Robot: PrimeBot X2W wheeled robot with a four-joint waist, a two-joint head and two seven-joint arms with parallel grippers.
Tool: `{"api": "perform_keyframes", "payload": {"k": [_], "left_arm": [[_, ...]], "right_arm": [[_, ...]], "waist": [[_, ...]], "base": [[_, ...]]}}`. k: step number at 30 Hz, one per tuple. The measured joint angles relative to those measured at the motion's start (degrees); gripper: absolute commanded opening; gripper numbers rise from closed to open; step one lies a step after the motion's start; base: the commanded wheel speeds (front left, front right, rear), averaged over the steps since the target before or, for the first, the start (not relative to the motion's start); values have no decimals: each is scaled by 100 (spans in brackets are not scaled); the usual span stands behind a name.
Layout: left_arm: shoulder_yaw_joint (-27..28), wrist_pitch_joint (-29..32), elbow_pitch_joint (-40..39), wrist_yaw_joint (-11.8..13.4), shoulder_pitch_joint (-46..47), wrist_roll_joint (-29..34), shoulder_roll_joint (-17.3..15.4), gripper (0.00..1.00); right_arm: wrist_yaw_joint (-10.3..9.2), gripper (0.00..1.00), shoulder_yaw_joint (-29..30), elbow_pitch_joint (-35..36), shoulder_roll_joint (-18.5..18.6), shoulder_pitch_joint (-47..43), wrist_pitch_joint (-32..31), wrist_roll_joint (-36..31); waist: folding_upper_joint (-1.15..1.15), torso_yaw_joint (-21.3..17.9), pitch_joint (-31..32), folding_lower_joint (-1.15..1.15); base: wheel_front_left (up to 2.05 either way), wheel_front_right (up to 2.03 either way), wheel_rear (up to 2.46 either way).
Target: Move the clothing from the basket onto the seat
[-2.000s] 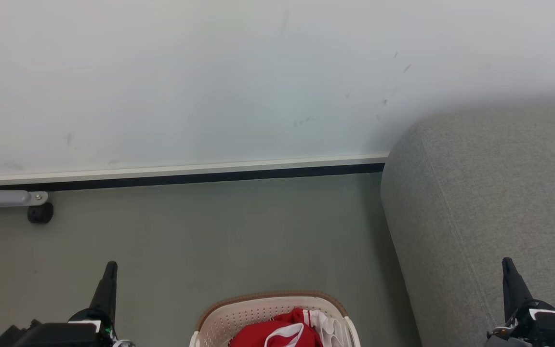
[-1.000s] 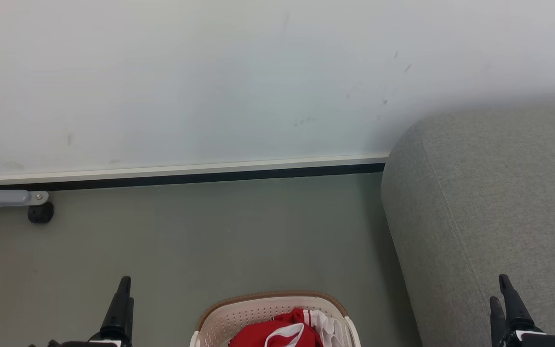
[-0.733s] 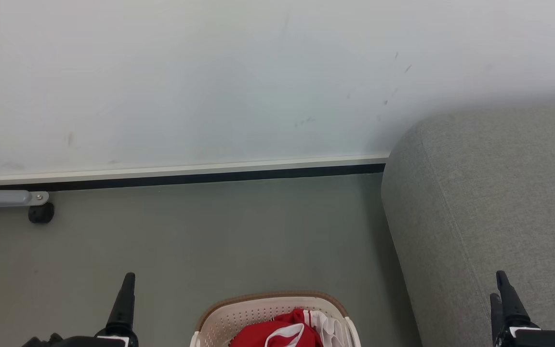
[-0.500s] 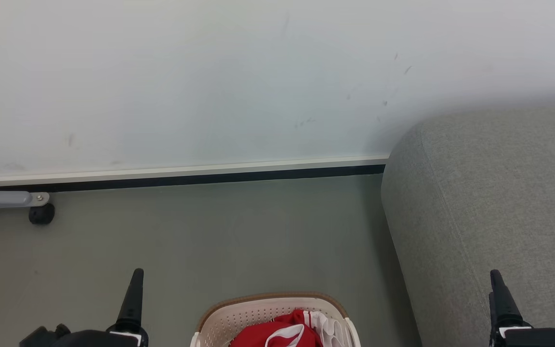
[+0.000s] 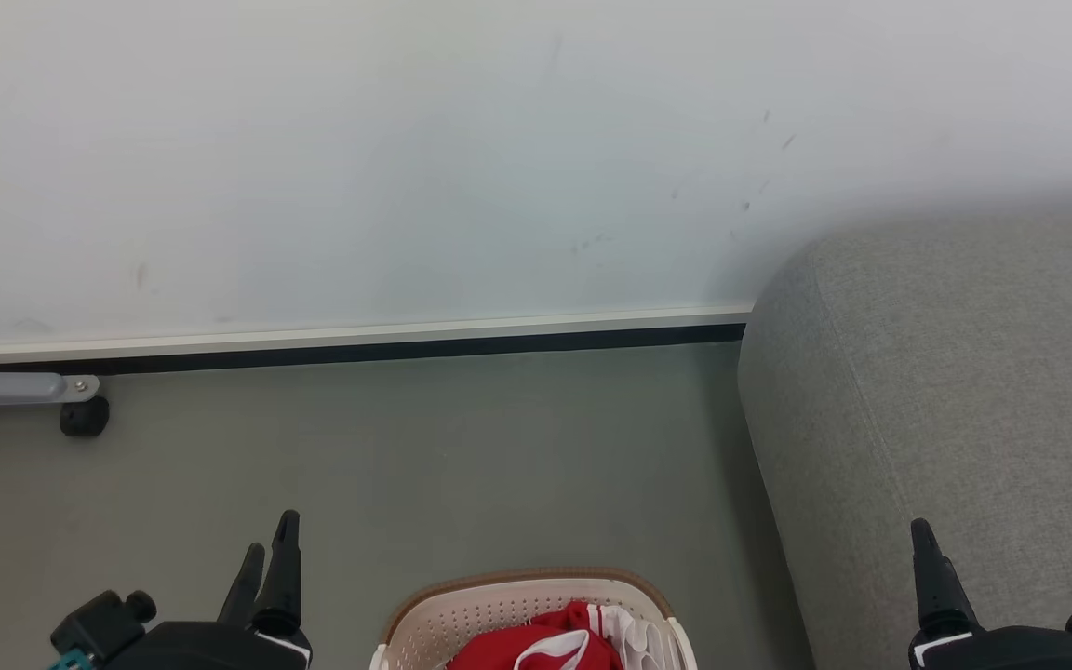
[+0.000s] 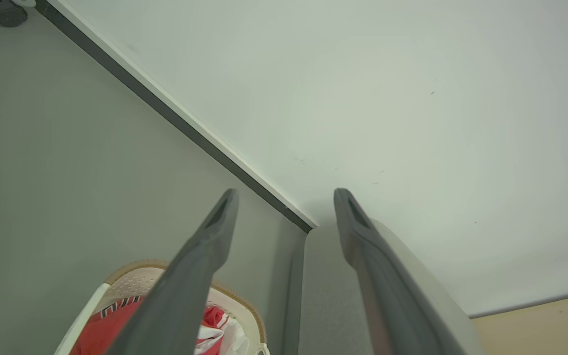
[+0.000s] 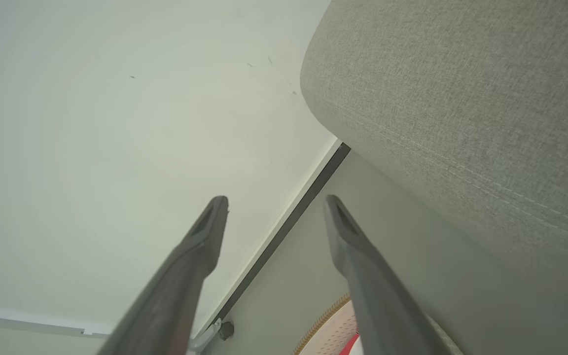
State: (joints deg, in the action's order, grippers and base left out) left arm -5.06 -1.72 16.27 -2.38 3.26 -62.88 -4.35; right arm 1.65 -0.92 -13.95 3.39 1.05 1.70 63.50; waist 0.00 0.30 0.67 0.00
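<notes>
Both arms have drawn inward since the earlier frames. The left gripper (image 5: 271,533) has slid toward the middle and now presents both long dark fingers, and the right gripper (image 7: 275,198) has edged inward likewise. A slight downward drift of the whole head view points to a small camera tilt, not to any shift of the goods. Left gripper: fingers standing well apart, nothing between them. Right gripper: same condition, fingers spread and empty. The red sports clothing with white trim (image 5: 536,649) lies heaped in the cream-white perforated plastic basket with a brown woven-look rim (image 5: 522,575). That basket sits on the grey floor (image 5: 452,447) just inboard of the left gripper and below its fingertips, between the two grippers and touching neither. The large grey fabric-upholstered sofa (image 5: 964,372) stands just ahead of the right gripper and to its outer side, close beside the basket. Assessment: transfer not yet begun; all visible clothing is in the basket. The fabric appears thin, light and limp. It should crumple and drape when lifted, may trail over the rim, and a smooth sports weave could slip from a shallow pinch. Recommended hold: a raised fold near the top of the heap, by the white-edged opening, taken deep between the fingers so that several layers are gathered.
</notes>
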Motion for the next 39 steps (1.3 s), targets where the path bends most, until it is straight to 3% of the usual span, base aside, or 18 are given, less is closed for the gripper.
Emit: {"api": "perform_keyframes", "payload": {"k": [17,39], "left_arm": [[-263,-352,-100,308,-31,1745,-334,100],[-419,-800,-167,603,-258,3440,-394,100]], "right_arm": [[-253,100,-398,107,136,-218,366,-1581],[-526,100,-880,65,234,-367,799,-3189]], "waist": [[0,13,58,0],[0,25,82,0]], "base": [[0,0,0],[0,0,0]]}}
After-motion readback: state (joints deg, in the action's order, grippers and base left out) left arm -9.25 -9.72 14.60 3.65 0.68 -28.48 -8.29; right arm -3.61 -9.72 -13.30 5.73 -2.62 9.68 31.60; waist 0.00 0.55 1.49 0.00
